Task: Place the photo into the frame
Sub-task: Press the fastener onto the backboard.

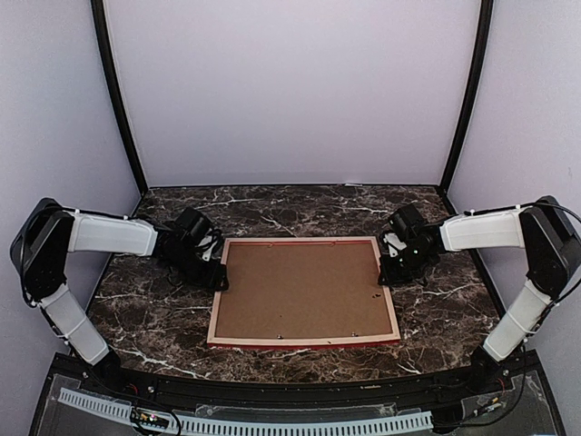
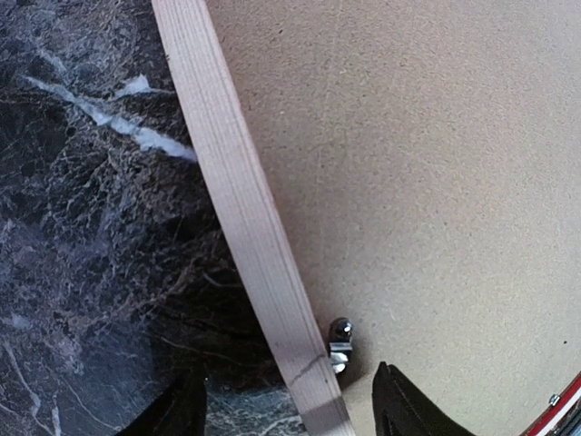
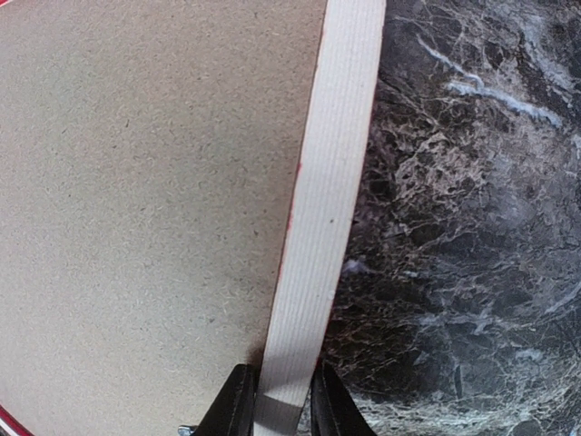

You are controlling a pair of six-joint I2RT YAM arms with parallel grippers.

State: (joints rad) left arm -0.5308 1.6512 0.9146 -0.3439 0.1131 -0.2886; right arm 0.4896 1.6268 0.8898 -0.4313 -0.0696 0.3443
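The frame (image 1: 304, 341) lies face down on the marble table, pale wood back up, with a red edge showing. The brown backing board (image 1: 302, 289) fills it. The photo is hidden. My left gripper (image 1: 216, 275) is open at the frame's left rail. In the left wrist view its gripper (image 2: 290, 404) straddles the rail (image 2: 245, 218), fingers well apart, next to a metal tab (image 2: 339, 343). My right gripper (image 1: 386, 270) is at the right rail. In the right wrist view it (image 3: 279, 400) is shut on that rail (image 3: 331, 182).
The dark marble table (image 1: 154, 318) surrounds the frame. Small metal tabs sit along the board's edges. White walls with black corner posts close off the back and sides. A black rail with a white strip runs along the near edge (image 1: 272, 422).
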